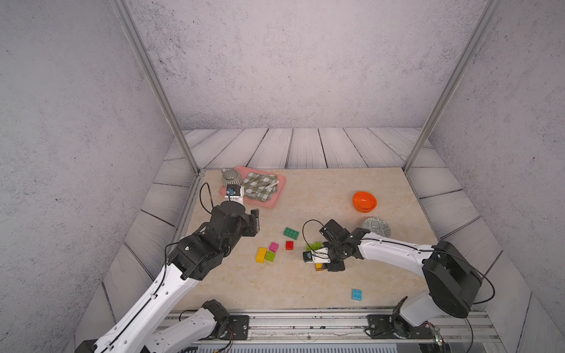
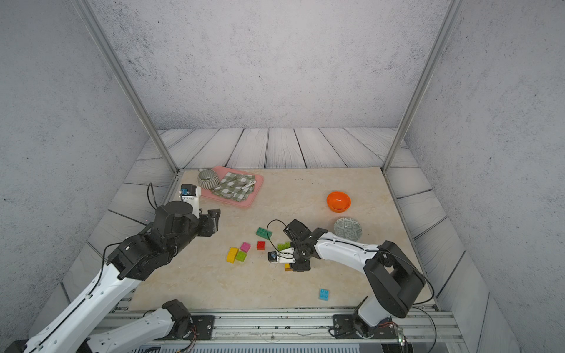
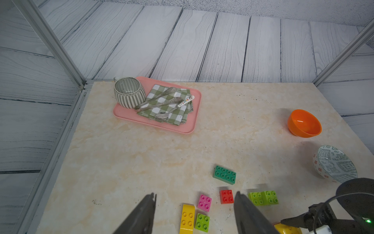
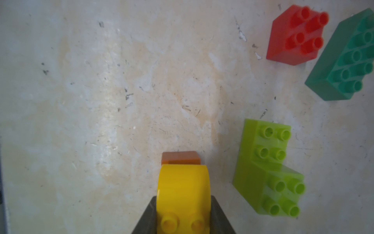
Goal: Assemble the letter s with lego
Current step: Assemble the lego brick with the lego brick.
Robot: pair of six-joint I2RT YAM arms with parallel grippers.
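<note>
Currently clamping yellow brick (image 4: 183, 182) tight in right gripper (image 4: 183, 199), over brown brick (image 4: 180, 157), near red brick (image 4: 295, 36). Holding left gripper (image 3: 195, 194) half open, empty, apart from red brick.

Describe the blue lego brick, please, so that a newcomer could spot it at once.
Start at the marble tabletop and follow its front edge toward the right arm's base. A small square blue brick lies there alone, studs up. It is the only blue one, far from the other bricks mid-table.

Bare tabletop (image 3: 232, 121) is left between the pink tray (image 3: 129, 116) and the orange bowl (image 3: 304, 123), while the middle is crowded by the dark green brick (image 3: 224, 174), red brick (image 3: 226, 196) and lime bricks (image 3: 263, 198).
</note>
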